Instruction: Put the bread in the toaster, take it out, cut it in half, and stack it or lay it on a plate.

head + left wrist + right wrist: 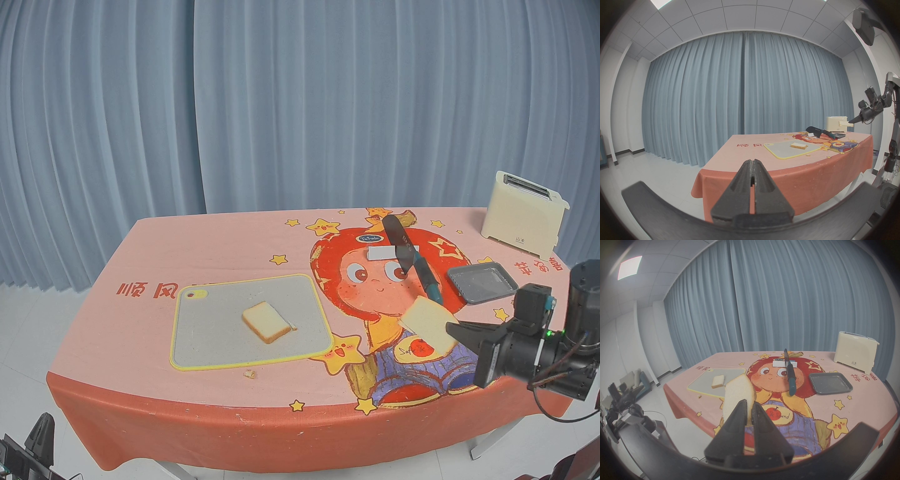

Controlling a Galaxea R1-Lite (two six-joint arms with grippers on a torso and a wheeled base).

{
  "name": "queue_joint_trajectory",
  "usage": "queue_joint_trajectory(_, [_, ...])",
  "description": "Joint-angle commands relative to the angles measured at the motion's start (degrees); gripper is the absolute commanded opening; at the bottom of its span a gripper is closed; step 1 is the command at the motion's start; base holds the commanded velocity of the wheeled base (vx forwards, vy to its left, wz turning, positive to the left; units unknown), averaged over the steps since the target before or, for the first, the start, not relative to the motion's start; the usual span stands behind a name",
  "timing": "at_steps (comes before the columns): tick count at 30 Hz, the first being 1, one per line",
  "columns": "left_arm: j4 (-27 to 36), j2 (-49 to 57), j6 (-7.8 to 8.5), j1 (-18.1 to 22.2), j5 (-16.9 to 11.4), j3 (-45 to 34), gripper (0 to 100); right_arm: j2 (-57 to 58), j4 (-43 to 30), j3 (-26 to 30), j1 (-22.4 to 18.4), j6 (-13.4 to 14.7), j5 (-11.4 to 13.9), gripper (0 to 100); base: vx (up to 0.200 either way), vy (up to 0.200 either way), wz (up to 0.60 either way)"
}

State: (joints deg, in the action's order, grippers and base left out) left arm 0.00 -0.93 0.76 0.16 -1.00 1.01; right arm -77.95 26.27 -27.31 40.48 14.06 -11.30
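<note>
Right pincer (747, 405) is clenched on a slice of bread (737, 394), held clear above the near right part of the tabletop (187, 250), in front of the knife (412, 262) and the grey tray (482, 282). A smaller piece of bread (267, 321) lies on the cutting board (212, 337). The toaster (524, 214) stands at the far right corner. Left pincer (753, 165) is closed on nothing, low off the near left corner.

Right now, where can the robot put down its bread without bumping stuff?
The grey tray is bare inside, between the knife and the toaster. The cutting board has room on both sides of the bread piece. Bare cloth lies behind the board. It is crowded where knife and tray sit close, near the right gripper holding a slice.
</note>
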Motion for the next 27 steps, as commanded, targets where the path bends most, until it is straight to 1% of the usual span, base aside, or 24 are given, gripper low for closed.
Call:
queue_joint_trajectory(1, [0.0,0.9,-0.05,0.0,0.0,-1.0,0,7.7,-0.1,3.5,0.6,-0.6,1.5,0,0.000,0.000,0.00])
queue_joint_trajectory(2, [0.0,0.9,-0.05,0.0,0.0,-1.0,0,8.4,-0.1,3.6,1.6,-0.7,1.5,0,0.000,0.000,0.00])
queue_joint_trajectory(4, [0.0,0.9,-0.05,0.0,0.0,-1.0,0,8.5,-0.1,3.6,1.7,-0.8,1.4,0,0.000,0.000,0.00])
queue_joint_trajectory(5, [0.0,0.9,-0.23,0.0,0.0,-1.0,0,10.3,-0.3,3.7,3.8,-1.0,0.8,0,0.000,0.000,0.00])
queue_joint_trajectory(7, [0.0,0.9,-0.32,0.0,0.0,-1.0,0,10.5,-0.2,3.7,5.5,-2.8,0.5,0,0.000,0.000,0.00])
queue_joint_trajectory(9, [0.0,0.9,-0.32,0.0,0.0,-1.0,0,10.6,-0.1,3.9,6.1,-4.8,0.3,0,0.000,0.000,0.00])
queue_joint_trajectory(10, [0.0,0.9,-0.32,0.0,0.0,-1.0,0,10.7,-0.1,3.9,6.1,-5.3,0.3,0,0.000,0.000,0.00])
queue_joint_trajectory(16, [0.0,0.9,-0.32,0.0,0.0,-1.0,0,11.1,0.0,3.4,5.4,-5.4,0.3,0,0.000,0.000,0.00])
queue_joint_trajectory(27, [0.0,0.9,-0.23,0.0,0.0,-1.0,0,11.3,-0.1,3.8,5.9,-5.6,0.3,0,0.000,0.000,0.00])
